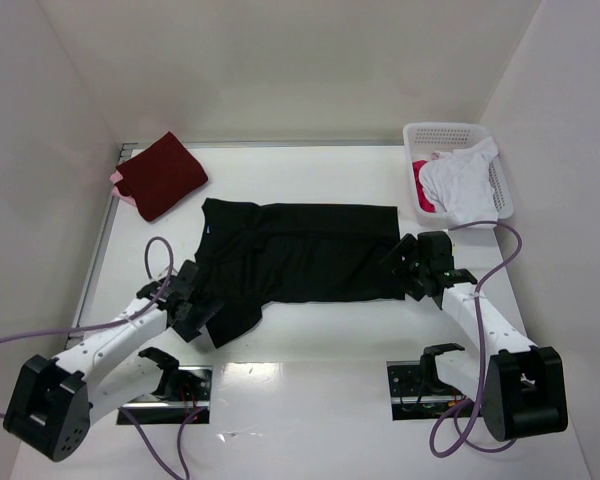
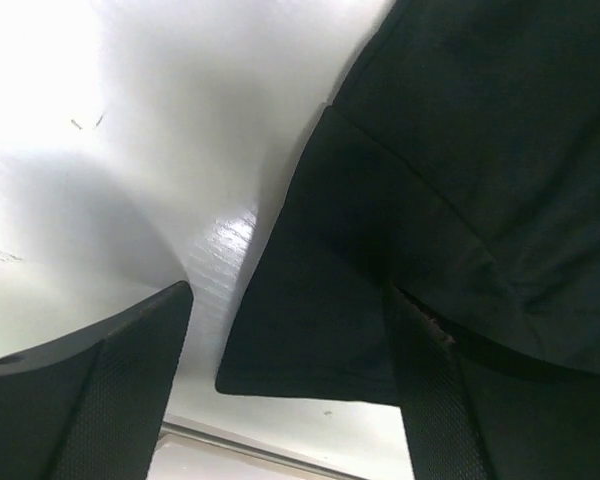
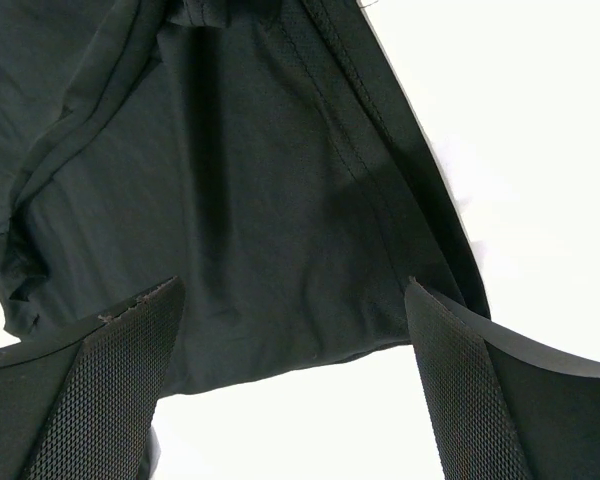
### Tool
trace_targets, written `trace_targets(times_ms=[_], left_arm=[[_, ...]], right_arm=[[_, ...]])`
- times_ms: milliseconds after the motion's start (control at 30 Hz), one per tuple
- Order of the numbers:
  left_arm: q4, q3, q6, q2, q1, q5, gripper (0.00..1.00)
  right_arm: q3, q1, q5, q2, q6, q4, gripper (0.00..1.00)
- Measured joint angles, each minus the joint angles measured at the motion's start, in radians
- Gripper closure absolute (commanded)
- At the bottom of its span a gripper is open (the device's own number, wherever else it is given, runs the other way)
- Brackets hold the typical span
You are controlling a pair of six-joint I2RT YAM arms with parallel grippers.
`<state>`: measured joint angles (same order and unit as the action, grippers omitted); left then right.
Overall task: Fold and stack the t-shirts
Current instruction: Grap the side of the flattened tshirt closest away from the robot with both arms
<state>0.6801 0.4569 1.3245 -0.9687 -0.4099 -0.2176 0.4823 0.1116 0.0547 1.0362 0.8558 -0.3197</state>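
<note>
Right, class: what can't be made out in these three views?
Top view: the dark red t-shirt hides all but an edge of the pink cloth beneath.
Top view: the white t-shirt covers most of the basket; contents unclear.
Left wrist view: one of the fingers blends into the black t-shirt; contact unclear.

One t-shirt (image 1: 310, 262) lies spread across the middle of the table (image 1: 310, 350), running left to right. At the far left corner a folded t-shirt (image 1: 163, 173) rests on another one (image 1: 117, 178). At the far right corner stands a basket (image 1: 442, 131) with a crumpled t-shirt (image 1: 460, 180) in it, spilling over its near rim. The left gripper (image 1: 202, 315) sits at the spread shirt's near left end and the right gripper (image 1: 405, 265) at its right end.
</note>
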Motion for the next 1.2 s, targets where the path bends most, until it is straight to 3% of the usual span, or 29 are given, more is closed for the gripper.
trace_targets(times_ms=[133,267,500,667,867,933,1200], left_arm=[[-0.029,0.032,-0.045,-0.072,0.000,0.006,0.21],[-0.054,0.053,-0.073,-0.120,0.000,0.010,0.31],[-0.062,0.056,-0.091,-0.125,0.000,0.021,0.54],[-0.053,0.056,-0.088,-0.083,0.000,0.034,0.81],[-0.051,0.056,-0.087,-0.057,0.000,0.041,0.95],[-0.051,0.056,-0.088,-0.057,0.000,0.042,0.99],[-0.044,0.056,-0.098,-0.083,0.000,0.052,1.00]], right_arm=[[0.000,0.000,-0.005,0.000,0.001,0.005,0.05],[-0.001,0.000,-0.013,-0.001,0.009,0.006,0.07],[-0.001,0.000,-0.022,-0.003,0.014,0.004,0.14],[-0.001,0.000,-0.029,-0.007,0.022,-0.003,0.21],[-0.001,0.004,-0.044,-0.007,0.042,-0.057,0.21],[-0.001,0.014,-0.051,-0.007,0.053,-0.081,0.19],[-0.001,0.086,-0.124,-0.079,0.175,-0.192,0.16]])
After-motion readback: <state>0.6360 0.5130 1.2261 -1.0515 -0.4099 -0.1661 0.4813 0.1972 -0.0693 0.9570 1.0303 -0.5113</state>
